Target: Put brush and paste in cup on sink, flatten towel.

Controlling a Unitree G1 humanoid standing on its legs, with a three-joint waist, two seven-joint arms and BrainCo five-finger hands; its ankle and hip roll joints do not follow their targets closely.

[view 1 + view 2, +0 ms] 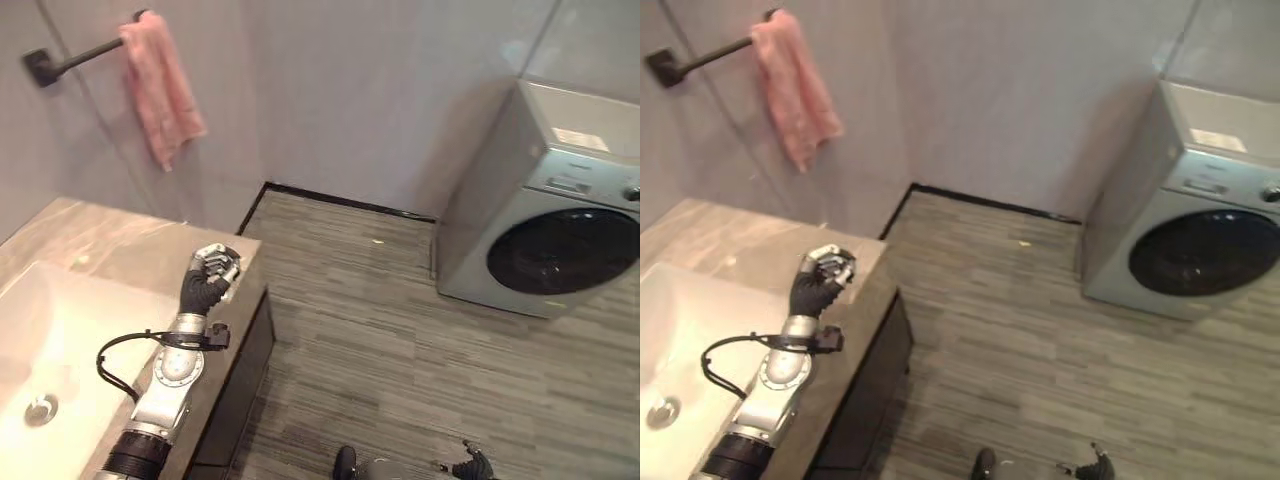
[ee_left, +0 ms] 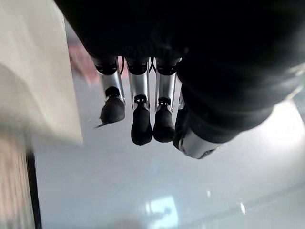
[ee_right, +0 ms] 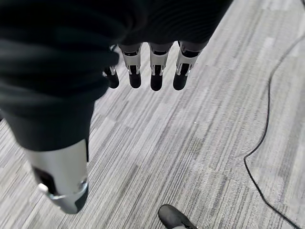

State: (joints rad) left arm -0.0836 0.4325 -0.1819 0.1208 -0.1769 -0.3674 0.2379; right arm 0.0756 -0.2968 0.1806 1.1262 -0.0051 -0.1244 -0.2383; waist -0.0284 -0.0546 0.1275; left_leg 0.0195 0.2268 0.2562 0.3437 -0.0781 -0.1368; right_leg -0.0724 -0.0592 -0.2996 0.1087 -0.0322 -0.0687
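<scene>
A pink towel (image 1: 160, 85) hangs bunched over a dark wall bar (image 1: 80, 55) at the upper left, above the far end of the counter. My left hand (image 1: 205, 283) hovers over the marble counter (image 1: 120, 245) near its right edge, below the towel and apart from it. In the left wrist view its fingers (image 2: 141, 124) are curled closed with nothing between them. My right hand (image 1: 472, 466) is low over the grey plank floor, and its fingers (image 3: 153, 71) and thumb are straight and empty.
A white sink basin (image 1: 60, 330) with a metal drain (image 1: 40, 410) is set into the counter at the left. A grey washing machine (image 1: 560, 210) stands against the wall at the right. Open floor lies between the dark cabinet (image 1: 245, 370) and the machine.
</scene>
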